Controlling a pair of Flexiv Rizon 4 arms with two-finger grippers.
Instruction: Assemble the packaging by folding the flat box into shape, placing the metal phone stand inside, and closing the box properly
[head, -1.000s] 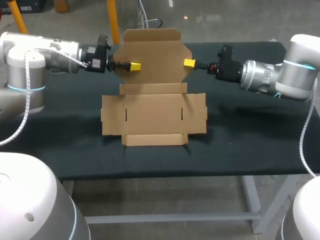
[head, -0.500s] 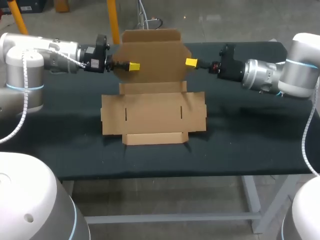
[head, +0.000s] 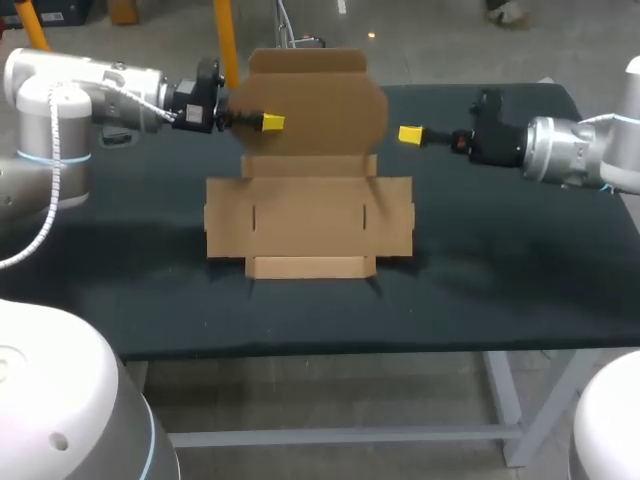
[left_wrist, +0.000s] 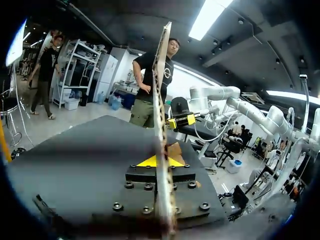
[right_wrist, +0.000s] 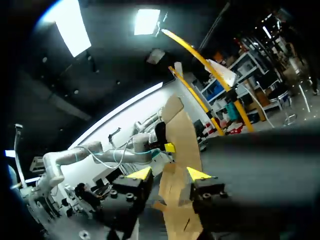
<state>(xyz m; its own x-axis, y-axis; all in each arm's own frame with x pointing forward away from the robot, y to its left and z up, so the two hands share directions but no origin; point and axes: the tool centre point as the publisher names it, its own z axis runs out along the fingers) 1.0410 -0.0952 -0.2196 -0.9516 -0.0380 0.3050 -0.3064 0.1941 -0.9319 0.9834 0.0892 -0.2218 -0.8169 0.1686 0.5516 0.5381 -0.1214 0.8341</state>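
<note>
Right gripper (head: 410, 134) backs off, fingers apart; left gripper (head: 270, 122) pinches the cardboard lid flap (head: 320, 100); best folded squarely along its crease.

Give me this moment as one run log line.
cardboard box: flat | lid flap: upright | left fingers: shut on lid flap | right fingers: open, beside flap
</note>
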